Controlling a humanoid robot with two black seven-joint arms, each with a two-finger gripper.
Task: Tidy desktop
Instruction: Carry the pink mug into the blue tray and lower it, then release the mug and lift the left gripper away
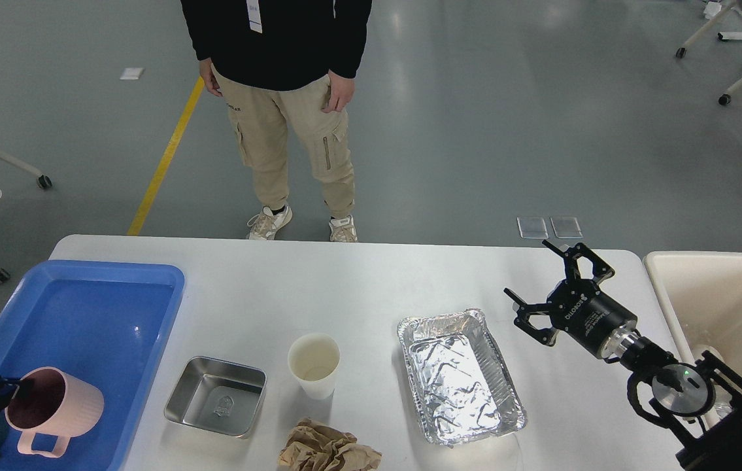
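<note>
Your left end effector releases the rim of the pink mug in the blue tray at the left end of the counter. Your right end effector hovers spread right of the tray.

1. The large white rectangular desktop looks smooth and matt.
2. At its left end, the blue plastic tray is glossy.
3. In that tray, the pink ribbed plastic mug looks matt.
4. Right of the tray, the square steel pan has a brushed sheen.
5. Next comes a matt white paper cup, crumpled rough brown paper and a creased shiny foil tray.
</note>
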